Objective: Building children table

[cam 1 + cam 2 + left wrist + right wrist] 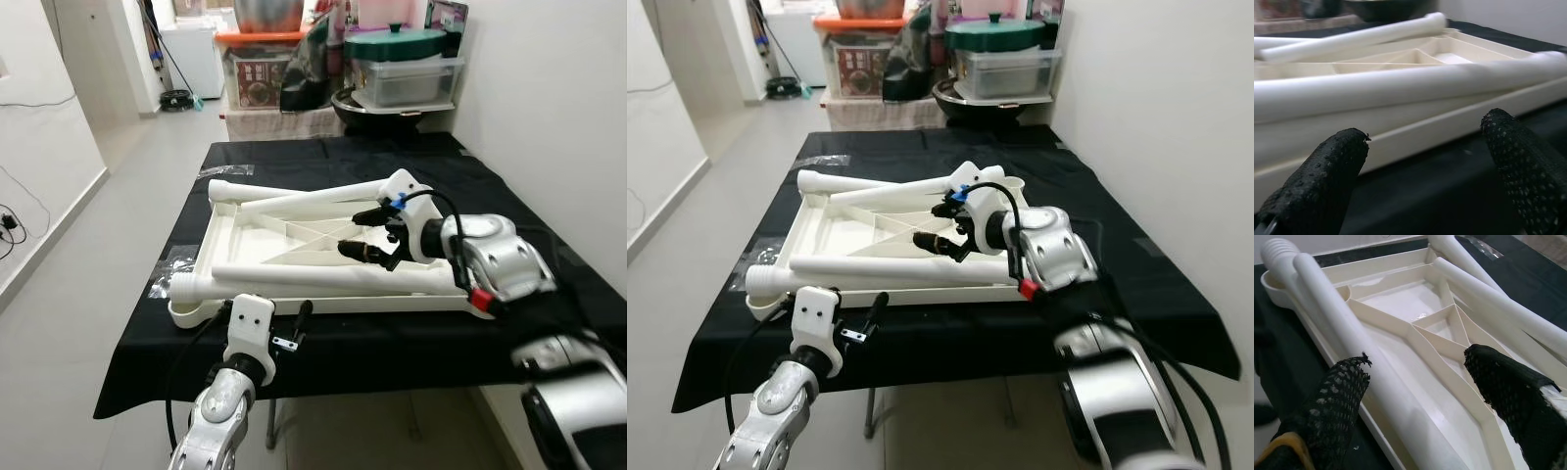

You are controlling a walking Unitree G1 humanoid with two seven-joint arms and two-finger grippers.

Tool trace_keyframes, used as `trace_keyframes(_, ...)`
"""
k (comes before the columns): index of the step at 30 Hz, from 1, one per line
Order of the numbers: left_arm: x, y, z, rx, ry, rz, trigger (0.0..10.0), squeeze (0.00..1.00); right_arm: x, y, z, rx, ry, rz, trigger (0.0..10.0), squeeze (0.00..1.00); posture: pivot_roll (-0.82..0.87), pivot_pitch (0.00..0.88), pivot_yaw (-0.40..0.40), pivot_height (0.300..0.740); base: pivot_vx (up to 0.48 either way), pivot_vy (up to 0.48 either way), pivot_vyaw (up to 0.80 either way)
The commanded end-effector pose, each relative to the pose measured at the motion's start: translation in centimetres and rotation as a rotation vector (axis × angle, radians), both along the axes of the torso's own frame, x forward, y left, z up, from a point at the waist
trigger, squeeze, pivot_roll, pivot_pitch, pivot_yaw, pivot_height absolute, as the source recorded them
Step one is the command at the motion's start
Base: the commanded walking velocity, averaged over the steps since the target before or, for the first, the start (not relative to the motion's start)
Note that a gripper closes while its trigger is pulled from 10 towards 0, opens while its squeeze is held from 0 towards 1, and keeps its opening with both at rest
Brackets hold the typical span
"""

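Note:
A white plastic tabletop (323, 305) lies upside down on the black-covered table (490, 186), its ribs facing up. Several white legs lie across it: two long legs (323, 277) along the near rim, two more (294, 203) crossing at the back. My right gripper (353, 235) hovers open over the ribbed middle, just beyond the near legs (1352, 333), holding nothing. At the table's front edge my left gripper (1420, 161) is low and open, pointing at the tabletop's near rim (1449, 132) without touching it.
A white wall runs close along the table's right side. Behind the table stand storage boxes (260, 73) and a clear bin with a green lid (402, 64). Crumpled clear plastic wrap (167, 274) lies at the table's left edge. Open floor stretches to the left.

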State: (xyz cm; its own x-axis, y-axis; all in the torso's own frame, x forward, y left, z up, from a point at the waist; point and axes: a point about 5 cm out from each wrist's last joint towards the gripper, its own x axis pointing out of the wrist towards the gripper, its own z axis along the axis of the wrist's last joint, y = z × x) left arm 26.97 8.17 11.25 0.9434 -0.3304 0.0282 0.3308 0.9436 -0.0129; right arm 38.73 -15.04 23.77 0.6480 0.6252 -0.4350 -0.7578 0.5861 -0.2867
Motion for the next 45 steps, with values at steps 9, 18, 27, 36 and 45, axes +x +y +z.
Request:
trace_keyframes(9, -0.7, -0.5, 0.1, -0.012, 0.017, -0.001, 10.0, 0.00, 1.1, 1.8, -1.7, -0.183, 0.105, 0.051, 10.0, 0.00, -0.02, 0.000, -0.045, 0.740, 0.000, 0.000, 0.00)
trace_keyframes(18, -1.9, -1.4, 0.5, -0.029, 0.016, -0.009, 10.0, 0.00, 1.3, 3.0, -2.6, -0.314, 0.108, 0.099, 10.0, 0.00, -0.02, 0.000, -0.099, 0.740, 0.000, 0.000, 0.00)
trace_keyframes(27, -2.4, -1.8, 0.5, -0.043, 0.028, -0.010, 10.0, 0.00, 1.7, 3.0, -2.1, -0.357, 0.076, 0.095, 10.0, 0.00, -0.02, 0.000, -0.114, 0.740, 0.000, 0.000, 0.00)
trace_keyframes(36, -2.1, -1.6, 0.3, -0.030, 0.040, -0.009, 10.0, 0.00, 2.1, 3.6, 2.6, -0.070, 0.025, 0.101, 10.0, 0.00, -0.02, 0.000, -0.085, 0.740, 0.000, 0.000, 0.00)
trace_keyframes(45, -1.5, -1.3, 0.0, -0.021, 0.044, 0.000, 10.0, 0.00, 2.4, 3.6, 4.0, 0.300, -0.098, 0.031, 10.0, 0.00, -0.02, 0.000, -0.075, 0.740, 0.000, 0.000, 0.00)
